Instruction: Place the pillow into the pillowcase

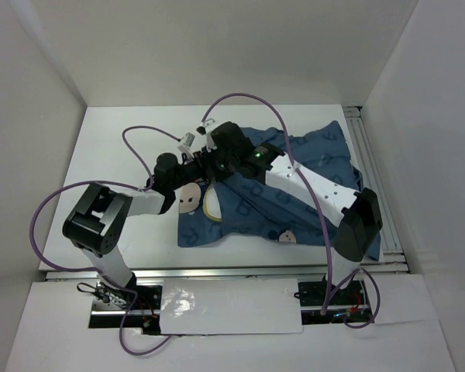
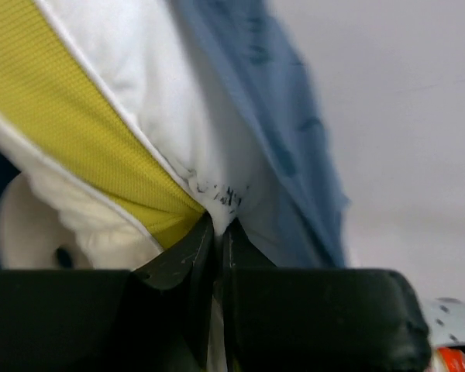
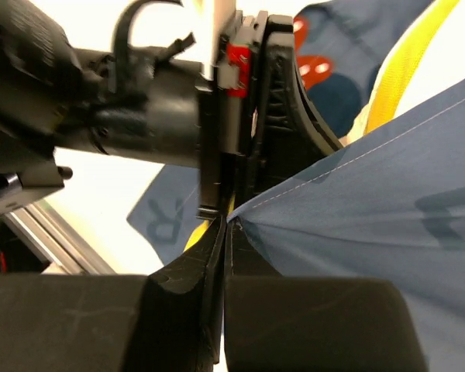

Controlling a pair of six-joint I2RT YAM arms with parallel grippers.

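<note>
Near the counter's (image 1: 116,163) middle, the left tool (image 2: 217,226) pinches the pillow (image 2: 132,70) beside its yellow trim, and the right tool (image 3: 225,223) pinches the pillowcase (image 3: 356,232) hem. Stuffing looks under way; next, the hem needs drawing over the pillow.

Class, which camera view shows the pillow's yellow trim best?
The left wrist view: the yellow trim runs as a broad band, weave visible. The right wrist view shows a thin strip beyond the pillowcase; the top view only a small sliver.
</note>
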